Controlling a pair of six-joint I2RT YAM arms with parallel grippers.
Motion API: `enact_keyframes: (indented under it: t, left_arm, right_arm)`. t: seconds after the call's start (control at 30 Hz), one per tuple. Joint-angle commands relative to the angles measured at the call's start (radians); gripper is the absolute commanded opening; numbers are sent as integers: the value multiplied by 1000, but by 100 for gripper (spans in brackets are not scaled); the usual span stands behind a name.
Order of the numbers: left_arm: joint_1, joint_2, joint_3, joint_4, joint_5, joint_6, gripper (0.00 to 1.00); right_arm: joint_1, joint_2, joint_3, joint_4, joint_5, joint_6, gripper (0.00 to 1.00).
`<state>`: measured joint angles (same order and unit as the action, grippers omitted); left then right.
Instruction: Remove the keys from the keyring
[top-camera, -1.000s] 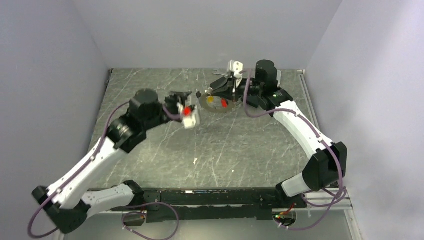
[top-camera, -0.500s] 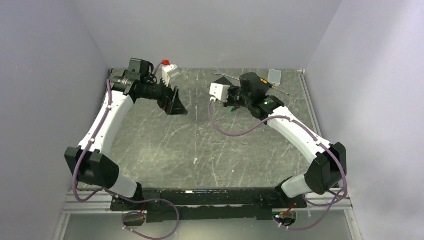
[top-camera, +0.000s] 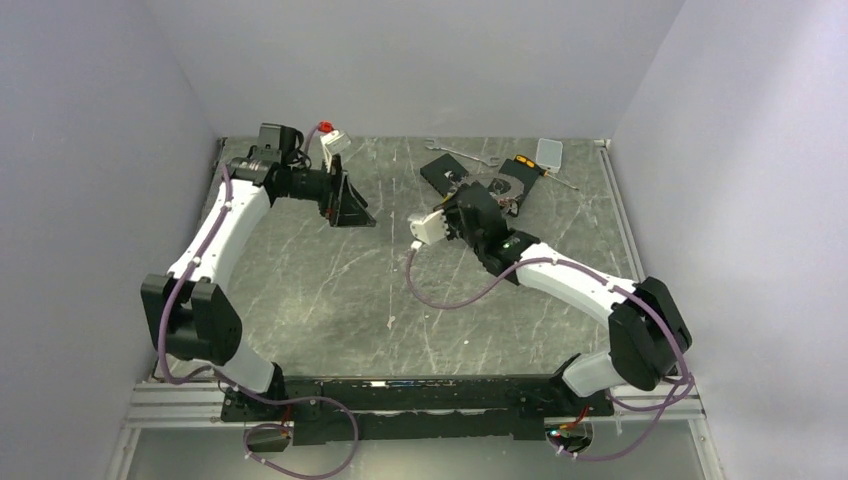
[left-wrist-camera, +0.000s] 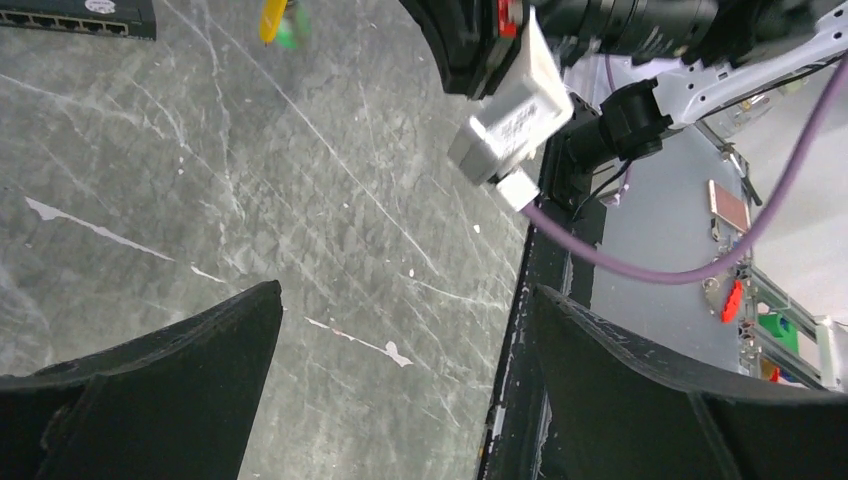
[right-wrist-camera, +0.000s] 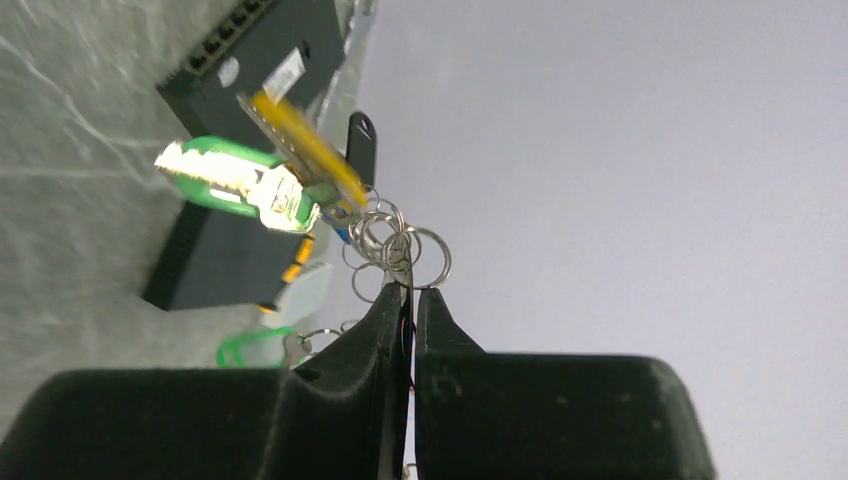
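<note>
You're holding the rings pinched tight in the right gripper, green key and yellow key sticking out sideways just past its tips, while the left gripper is hanging wide open, empty, close by over the table

Bare tabletop ahead of left tool, black box, wrench at back
</note>
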<state>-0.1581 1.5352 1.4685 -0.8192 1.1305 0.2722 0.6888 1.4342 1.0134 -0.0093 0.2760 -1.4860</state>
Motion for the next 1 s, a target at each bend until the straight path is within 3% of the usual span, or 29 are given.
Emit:
enact_keyframes:
  t: [0.0, 0.07, 0.13, 0.37, 0.43, 0.53, 0.8, 0.97]
  left_arm:
    - [13, 58, 11, 53, 70, -13, 98]
    - [25, 54, -6, 92, 86, -43, 98]
    - [28, 35, -34, 137, 54, -61, 98]
    - [29, -5, -69, 179, -6, -9, 97]
    - [29, 1, -49, 166, -6, 26, 96]
    - [29, 8, -19, 162, 8, 68, 92]
    - [27, 2, -77, 368, 115, -60, 67]
    - [9, -22, -138, 499, 117, -181, 66]
  right_arm:
    - [14, 4, -160, 480, 129, -384, 0]
    - [8, 22, -223, 706, 89, -477, 0]
    - [17, 12, -194, 714, 71, -390, 0]
    - [9, -2, -30, 380, 47, 78, 0]
    - [8, 4, 56, 139, -21, 253, 0]
    - [-12, 7, 181, -53, -185, 482, 0]
    - [-102, 9, 324, -190, -559, 809, 0]
    - [-123, 10, 362, -208, -691, 864, 0]
